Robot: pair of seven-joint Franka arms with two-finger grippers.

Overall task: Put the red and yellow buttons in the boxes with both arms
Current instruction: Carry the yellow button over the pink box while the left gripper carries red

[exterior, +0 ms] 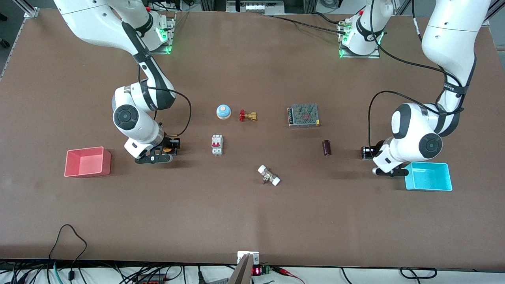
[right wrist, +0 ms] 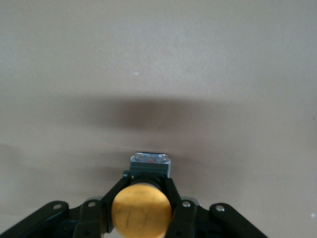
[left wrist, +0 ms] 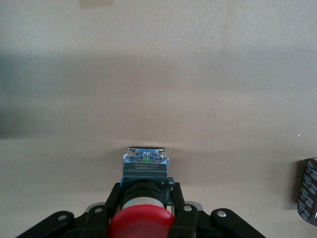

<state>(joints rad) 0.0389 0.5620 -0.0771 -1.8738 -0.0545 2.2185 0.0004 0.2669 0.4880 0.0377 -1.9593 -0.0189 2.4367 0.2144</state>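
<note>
While pinched upright, caps wristward: red button [left wrist: 142, 218] in left gripper [left wrist: 143, 201], yellow button [right wrist: 141, 210] in right gripper [right wrist: 143, 193].

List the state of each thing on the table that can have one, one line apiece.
Red button: gripped by the left claw, low over the table.
Yellow button: gripped by the right claw, low over the table.
Pink-red box: upright, empty.
Cyan box: upright, empty.
Circuit breaker: lying flat.
Dark capacitor: lying on its side.
</note>
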